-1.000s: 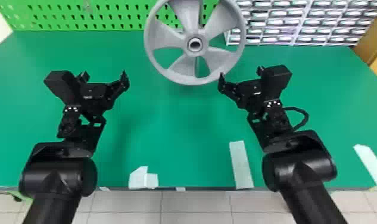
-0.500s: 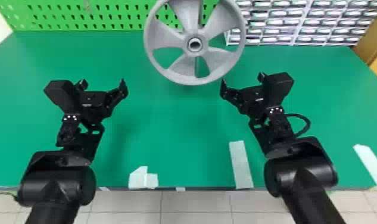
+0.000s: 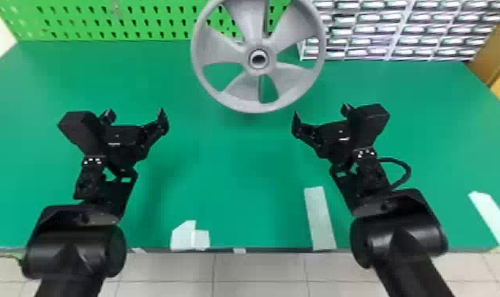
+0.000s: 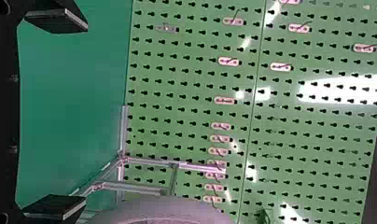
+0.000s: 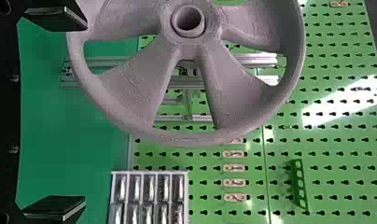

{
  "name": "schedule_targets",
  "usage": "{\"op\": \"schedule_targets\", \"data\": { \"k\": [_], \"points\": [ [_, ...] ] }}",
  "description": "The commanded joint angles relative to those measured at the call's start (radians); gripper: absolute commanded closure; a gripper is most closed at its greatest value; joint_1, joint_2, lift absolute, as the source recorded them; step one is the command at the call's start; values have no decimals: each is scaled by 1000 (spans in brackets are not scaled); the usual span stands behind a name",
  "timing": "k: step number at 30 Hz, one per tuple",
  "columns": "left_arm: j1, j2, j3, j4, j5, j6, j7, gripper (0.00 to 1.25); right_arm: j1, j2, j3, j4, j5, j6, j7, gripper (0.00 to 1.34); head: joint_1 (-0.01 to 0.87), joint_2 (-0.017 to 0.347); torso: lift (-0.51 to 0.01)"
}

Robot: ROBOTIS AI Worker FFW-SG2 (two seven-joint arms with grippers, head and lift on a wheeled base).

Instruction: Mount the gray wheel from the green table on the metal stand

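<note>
Gray wheel (image 3: 230, 98) is at upper ctr of the head view, face toward the camera, top edge cut off by the frame, hub hole facing out. Metal stand (image 5: 263, 59) is right behind it in the R wrist view, bars visible btwn the spokes; can't tell if the wheel is fully seated on it. Neither gripper holds the wheel.

L gripper (image 3: 136, 112) is left of ctr, over the green surface (image 3: 229, 170), well apart from the wheel; its jaws are wide w/ nothing btwn them. R gripper (image 3: 321, 112) is right of ctr, nearer the wheel, just off its lower right rim in the head view; jaws also wide & empty.

Green pegboard (image 3: 142, 23) runs along upper left, parts rack (image 3: 391, 51) w/ small bins at upper right. White tape: a patch (image 3: 183, 237) at lower ctr-left, a strip (image 3: 320, 217) lower ctr-right, another strip (image 3: 489, 217) at far lower right. Tiled floor (image 3: 173, 272) along the bottom edge, past the surface's near edge.
</note>
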Motion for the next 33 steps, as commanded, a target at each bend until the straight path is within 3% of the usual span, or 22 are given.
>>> {"op": "schedule_targets", "data": {
  "k": [1,13,22,26,33],
  "points": [
    [1,0,-2,0,-2,-2,0,-2,1,0,-2,0,0,0,0,-2,867,52,-100],
    [1,0,-1,5,-7,-16,2,-2,4,1,-8,0,3,-14,0,-2,867,52,-100],
    [-1,0,-2,9,-15,-16,2,-2,12,29,-40,0,28,-37,-2,-2,867,52,-100],
    [2,0,1,9,-18,-21,2,-2,21,35,-49,0,35,-38,-48,-2,867,52,-100],
    [1,-2,2,11,-19,-25,11,-2,24,49,-74,0,40,-38,-63,59,867,52,-100]
  ]
}}
